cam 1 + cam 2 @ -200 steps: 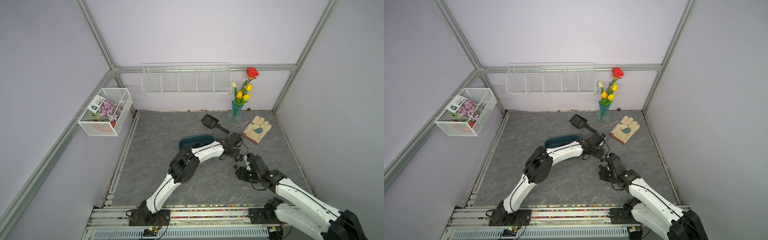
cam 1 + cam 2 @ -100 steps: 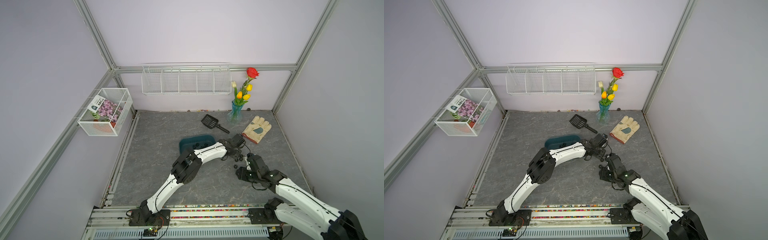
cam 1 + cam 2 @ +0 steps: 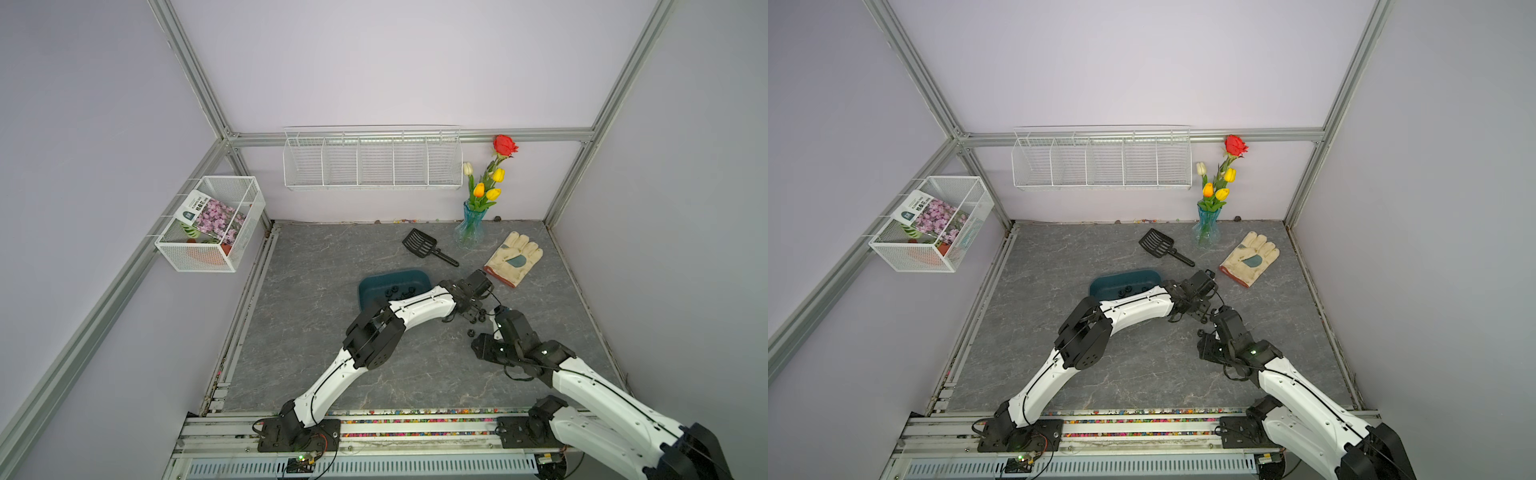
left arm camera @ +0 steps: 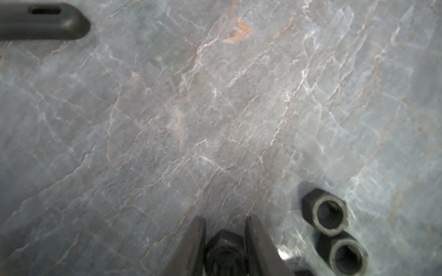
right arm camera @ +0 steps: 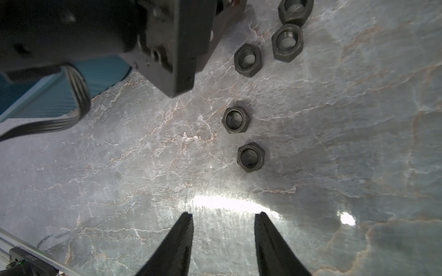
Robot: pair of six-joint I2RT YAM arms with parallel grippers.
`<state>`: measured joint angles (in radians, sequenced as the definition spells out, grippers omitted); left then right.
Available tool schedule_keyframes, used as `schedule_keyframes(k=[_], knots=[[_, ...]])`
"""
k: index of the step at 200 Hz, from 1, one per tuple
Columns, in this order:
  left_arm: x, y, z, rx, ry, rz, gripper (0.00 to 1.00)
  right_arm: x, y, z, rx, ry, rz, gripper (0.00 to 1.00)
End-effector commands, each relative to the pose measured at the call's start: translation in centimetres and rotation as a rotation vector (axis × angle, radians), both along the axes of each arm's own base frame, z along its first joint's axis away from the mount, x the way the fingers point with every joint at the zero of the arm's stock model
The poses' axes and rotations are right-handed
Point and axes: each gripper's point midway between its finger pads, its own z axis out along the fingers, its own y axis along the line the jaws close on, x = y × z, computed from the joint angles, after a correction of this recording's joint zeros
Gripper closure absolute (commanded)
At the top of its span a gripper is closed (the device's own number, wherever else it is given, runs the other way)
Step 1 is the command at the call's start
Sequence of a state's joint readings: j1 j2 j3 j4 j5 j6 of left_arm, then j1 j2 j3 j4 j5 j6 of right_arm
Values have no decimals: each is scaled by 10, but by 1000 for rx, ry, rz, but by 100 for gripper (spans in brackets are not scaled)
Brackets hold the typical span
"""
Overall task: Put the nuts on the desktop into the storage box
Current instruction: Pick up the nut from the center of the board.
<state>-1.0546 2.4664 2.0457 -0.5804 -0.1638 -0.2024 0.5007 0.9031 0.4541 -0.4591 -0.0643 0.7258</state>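
1. Left jaws clamp one hex nut (image 4: 226, 251) across its flats, flat on the bench (image 4: 215, 107); judged a secure pickup grip.
2. Right jaws stand apart, empty, short of the loose nuts (image 5: 251, 156), probably yielding room.
3. Teal storage box (image 3: 372, 286), near, already holds several nuts (image 3: 401, 291).

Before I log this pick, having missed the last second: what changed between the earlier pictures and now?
The left gripper barely moved, staying beside the teal-blue plastic storage box, and closed its jaws on one small black hexagonal metal nut on the dark grey stone-look desktop. The right gripper, open, and the other loose nuts stayed put.
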Motion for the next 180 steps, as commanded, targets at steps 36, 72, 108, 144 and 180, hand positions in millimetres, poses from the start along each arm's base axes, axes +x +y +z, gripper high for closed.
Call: schedule_keyframes(k=[36, 72, 108, 144, 180], knots=[[-13, 17, -34, 100, 69, -9, 83, -2, -1, 0, 15, 2, -10, 53], [-11, 20, -19, 83, 43, 0, 85, -2, 0, 1, 19, -1, -7, 53], [-6, 25, 10, 71, -6, 18, 85, -2, 0, 1, 19, -1, -5, 53], [2, 30, 45, 54, -72, 48, 85, -2, 1, 1, 18, -2, 1, 53], [11, 39, 82, 35, -149, 93, 85, -1, 2, 0, 22, -2, 7, 53]])
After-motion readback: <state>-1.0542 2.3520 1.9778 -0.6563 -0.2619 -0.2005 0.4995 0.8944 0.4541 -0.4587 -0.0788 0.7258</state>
